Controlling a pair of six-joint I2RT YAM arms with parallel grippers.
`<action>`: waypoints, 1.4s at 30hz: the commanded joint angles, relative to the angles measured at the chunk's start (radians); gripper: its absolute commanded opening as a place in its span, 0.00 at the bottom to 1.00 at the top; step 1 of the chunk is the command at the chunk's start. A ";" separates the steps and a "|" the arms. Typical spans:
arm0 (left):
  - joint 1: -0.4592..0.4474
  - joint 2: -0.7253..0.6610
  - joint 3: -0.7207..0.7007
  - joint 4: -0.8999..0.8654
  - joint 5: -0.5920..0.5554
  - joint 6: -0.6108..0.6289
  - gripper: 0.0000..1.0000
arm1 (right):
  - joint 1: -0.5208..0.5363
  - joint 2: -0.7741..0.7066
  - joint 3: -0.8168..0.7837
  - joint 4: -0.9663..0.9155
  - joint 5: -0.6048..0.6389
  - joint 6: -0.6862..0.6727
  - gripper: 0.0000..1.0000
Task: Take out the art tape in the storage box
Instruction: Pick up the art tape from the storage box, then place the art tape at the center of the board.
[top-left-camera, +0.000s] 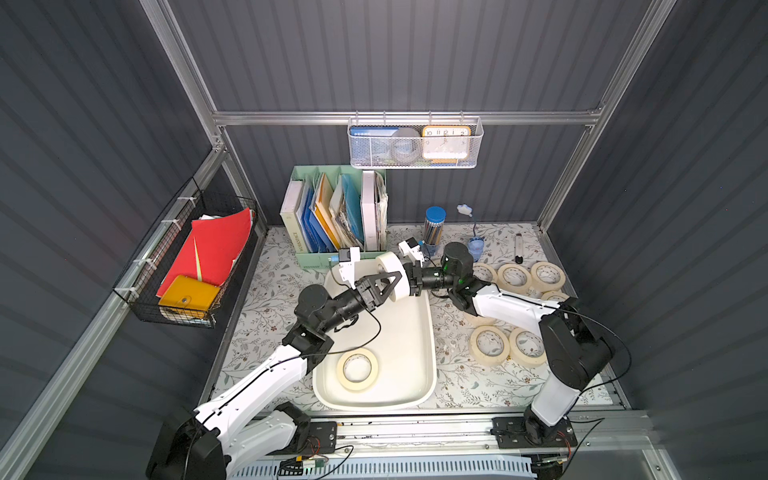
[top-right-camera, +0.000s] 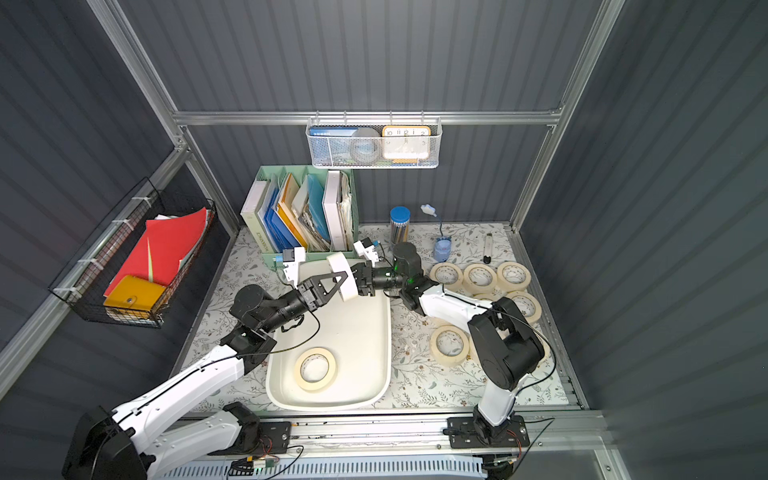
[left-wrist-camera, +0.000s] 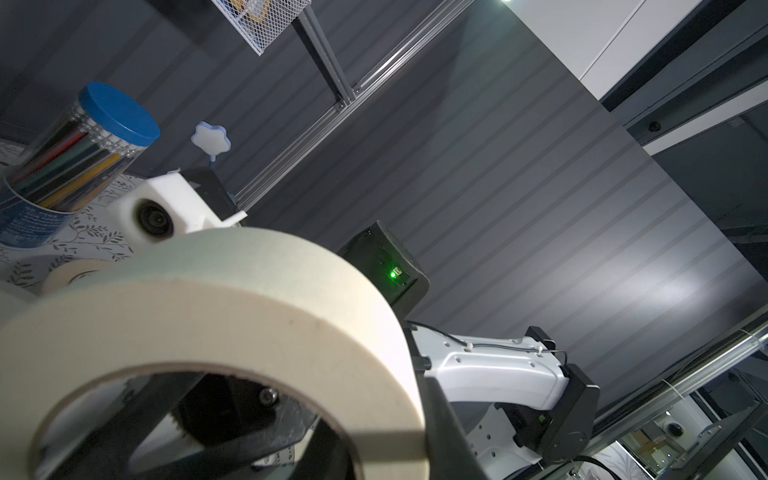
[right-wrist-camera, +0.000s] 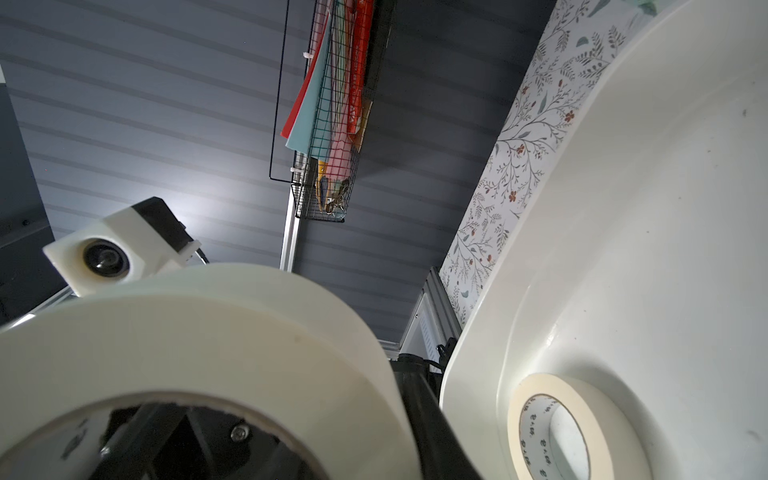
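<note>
My left hand is clenched on the wall of a masking-tape roll, held on edge above the storage box's far end. My right hand meets the same roll, but I cannot tell whether it grips. The roll looks like a light, stiff ring, best pinched through its wall. A second roll lies flat inside the box.

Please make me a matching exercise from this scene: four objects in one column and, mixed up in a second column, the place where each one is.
1. raised tape roll
2. flat tape roll
3. clock
4. red folder

A. in the black wire basket
B. lying on the floor of the storage box
C. in the white mesh basket
D. held up over the storage box's far end

Pairs: 1-D, 2-B, 3-C, 4-A.
</note>
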 joint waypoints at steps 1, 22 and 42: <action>-0.010 -0.020 0.024 -0.013 0.031 0.074 0.00 | 0.002 -0.025 0.032 -0.154 0.068 -0.060 0.15; -0.011 -0.057 0.292 -1.041 -0.372 0.499 0.96 | -0.233 -0.389 0.228 -1.413 0.859 -0.756 0.00; -0.213 0.108 0.220 -1.389 -0.541 0.282 0.78 | -0.191 -0.096 0.275 -1.634 1.123 -0.886 0.00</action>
